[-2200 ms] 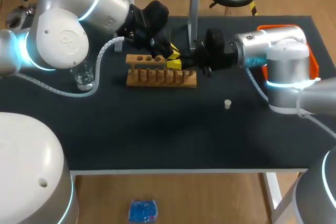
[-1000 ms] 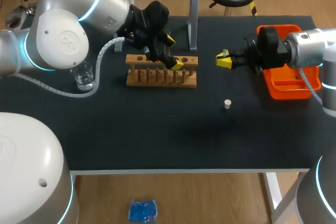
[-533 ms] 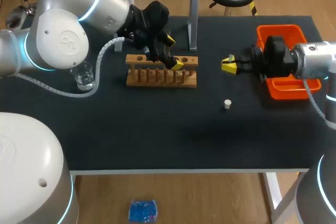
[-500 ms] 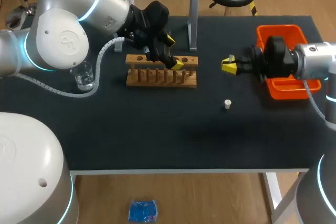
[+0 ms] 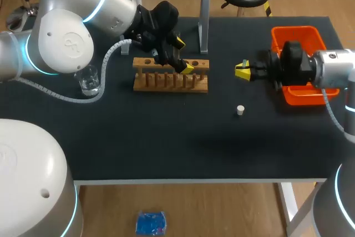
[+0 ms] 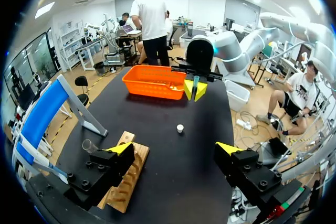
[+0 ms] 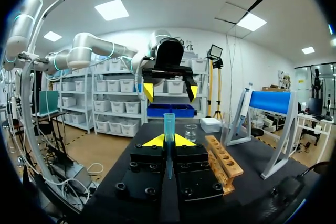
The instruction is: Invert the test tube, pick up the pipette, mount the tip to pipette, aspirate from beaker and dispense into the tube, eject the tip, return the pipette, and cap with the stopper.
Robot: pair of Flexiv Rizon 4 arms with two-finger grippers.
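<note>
Over black table [image 5: 166, 137], right tool [image 5: 241, 70] pinches test tube [image 7: 169, 124] between its tips; left tool [image 5: 183, 55] spread above rack [image 5: 166, 81].

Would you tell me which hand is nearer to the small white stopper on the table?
Right. The right hand hangs in the air close by the stopper; the left hand is farther off, over the wooden rack.
</note>
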